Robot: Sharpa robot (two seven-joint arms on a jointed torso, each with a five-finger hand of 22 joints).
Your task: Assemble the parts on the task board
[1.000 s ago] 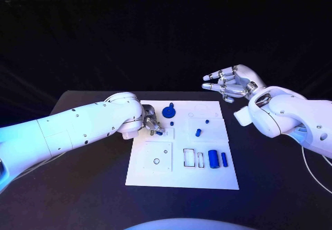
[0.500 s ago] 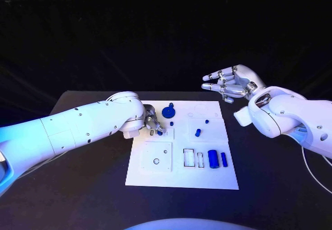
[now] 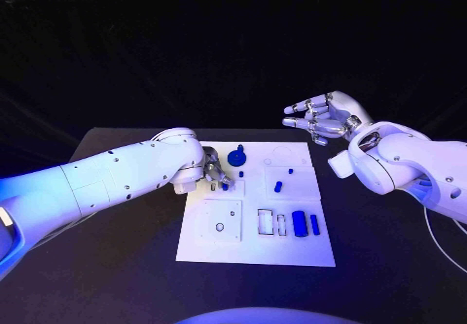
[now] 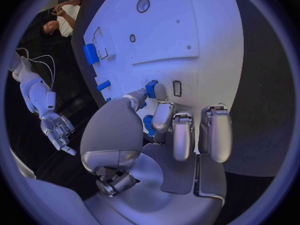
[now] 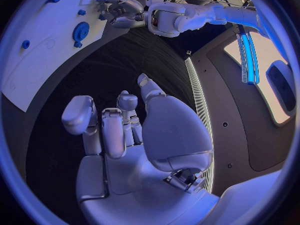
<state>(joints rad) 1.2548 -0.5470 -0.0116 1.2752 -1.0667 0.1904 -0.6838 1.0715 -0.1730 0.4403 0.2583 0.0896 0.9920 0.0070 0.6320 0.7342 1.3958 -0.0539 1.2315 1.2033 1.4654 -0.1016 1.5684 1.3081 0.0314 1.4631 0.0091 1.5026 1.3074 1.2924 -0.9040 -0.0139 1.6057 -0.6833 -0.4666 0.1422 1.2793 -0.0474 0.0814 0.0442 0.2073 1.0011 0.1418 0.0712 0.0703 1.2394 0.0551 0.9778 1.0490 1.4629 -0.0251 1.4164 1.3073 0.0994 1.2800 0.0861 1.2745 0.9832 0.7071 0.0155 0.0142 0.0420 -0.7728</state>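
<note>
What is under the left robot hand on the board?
The left robot hand is over the board, its fingertips at a small blue part by a slot. Another blue piece shows under the fingers; the palm covers the rest.

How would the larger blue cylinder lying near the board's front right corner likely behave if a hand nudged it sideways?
The larger blue cylinder lies on its side on the flat task board, so it would probably roll rather than slide. It looks smooth and rigid, likely light plastic. A thinner blue cylinder lies close beside it and might get bumped.
</note>
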